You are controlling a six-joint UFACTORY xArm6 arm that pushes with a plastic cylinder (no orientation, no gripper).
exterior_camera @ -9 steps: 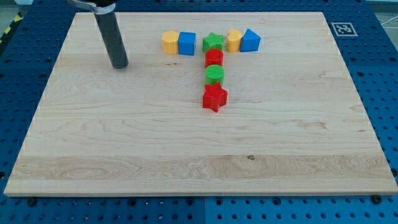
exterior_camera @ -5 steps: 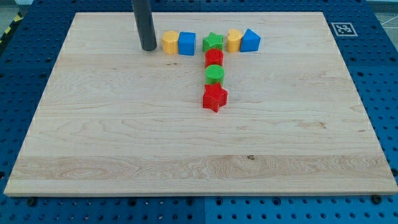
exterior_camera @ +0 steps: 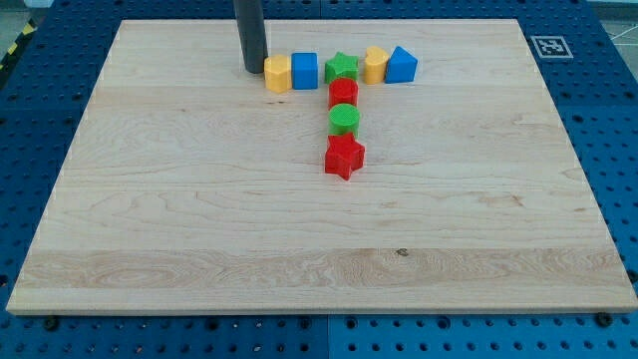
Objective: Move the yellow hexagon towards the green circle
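Tip [exterior_camera: 254,69] against yellow hexagon's [exterior_camera: 277,74] left side; green circle [exterior_camera: 344,119] well apart; jaws unseen.

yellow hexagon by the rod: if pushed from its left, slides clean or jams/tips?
Probably slides rather than rolls: the yellow hexagon sits flat and squat on the wooden board. It likely won't travel alone, since the blue cube touches its right side. My tip sits at its upper left, so an off-centre push may turn it.

board [exterior_camera: 199,199]: pale wood, smooth, visible grain
blocks [exterior_camera: 344,156]: matt coloured plastic
rod [exterior_camera: 249,30]: dark, dull sheen
bench [exterior_camera: 618,130]: blue, perforated
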